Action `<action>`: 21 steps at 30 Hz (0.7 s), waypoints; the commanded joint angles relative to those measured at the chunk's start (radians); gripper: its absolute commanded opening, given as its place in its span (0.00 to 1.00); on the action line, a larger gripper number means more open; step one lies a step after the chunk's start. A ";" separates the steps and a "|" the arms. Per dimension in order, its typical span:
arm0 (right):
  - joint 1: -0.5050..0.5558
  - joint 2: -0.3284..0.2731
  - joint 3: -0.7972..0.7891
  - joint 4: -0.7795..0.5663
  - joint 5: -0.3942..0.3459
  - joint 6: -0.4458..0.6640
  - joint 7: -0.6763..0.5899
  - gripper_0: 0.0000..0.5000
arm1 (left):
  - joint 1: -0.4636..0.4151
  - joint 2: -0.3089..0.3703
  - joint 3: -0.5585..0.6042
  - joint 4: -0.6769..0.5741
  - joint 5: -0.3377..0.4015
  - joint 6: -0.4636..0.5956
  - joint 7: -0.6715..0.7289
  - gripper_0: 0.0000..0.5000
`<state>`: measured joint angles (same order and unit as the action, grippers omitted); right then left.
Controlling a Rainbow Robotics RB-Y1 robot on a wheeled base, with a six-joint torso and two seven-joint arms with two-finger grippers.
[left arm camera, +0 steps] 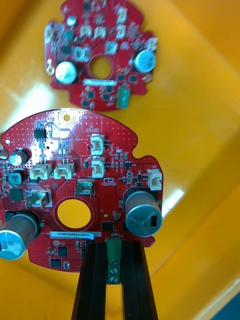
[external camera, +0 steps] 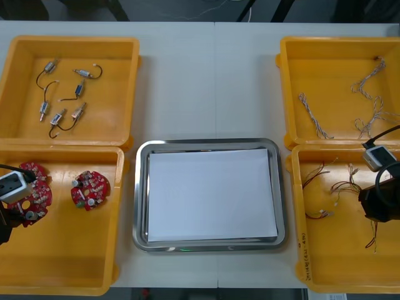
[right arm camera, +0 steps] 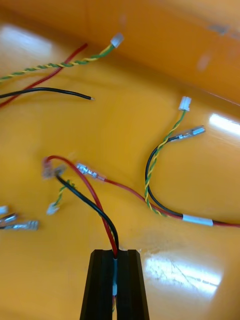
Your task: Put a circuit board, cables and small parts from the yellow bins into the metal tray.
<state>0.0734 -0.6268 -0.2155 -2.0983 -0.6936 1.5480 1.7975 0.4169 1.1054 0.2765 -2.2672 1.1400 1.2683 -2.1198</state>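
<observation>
Wrist views: left tool (left arm camera: 114, 247) pinches board (left arm camera: 75, 175), right tool (right arm camera: 119, 255) cable (right arm camera: 113, 237).

The tray (external camera: 209, 143) lies mid-table between the near left bin (external camera: 69, 250), with three boards (external camera: 90, 190) and the left gripper (left arm camera: 114, 246) in it, and the near right bin (external camera: 337, 256), with cables (external camera: 337, 186) and the right gripper (right arm camera: 115, 254). Behind them the far left bin (external camera: 112, 115) holds parts (external camera: 78, 89), the far right bin (external camera: 325, 69) more cables (external camera: 369, 94).
</observation>
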 commanded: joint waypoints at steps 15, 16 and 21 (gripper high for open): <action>-0.004 -0.231 -0.292 -0.152 -0.265 0.284 -0.056 0.00 | -0.354 -0.075 -0.097 -0.235 -0.055 0.332 0.452 0.00; -0.004 -0.240 -0.301 -0.160 -0.274 0.296 -0.061 0.00 | -0.383 -0.078 -0.122 -0.241 -0.063 0.342 0.477 0.00; -0.029 -0.275 -0.298 -0.207 -0.280 0.337 -0.078 0.00 | -0.501 -0.099 -0.241 -0.252 -0.095 0.361 0.574 0.00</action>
<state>0.0724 -0.8468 -0.4907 -2.2556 -0.9609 1.8616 1.7590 0.0021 1.0381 0.1047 -2.4826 1.0678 1.6139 -1.6801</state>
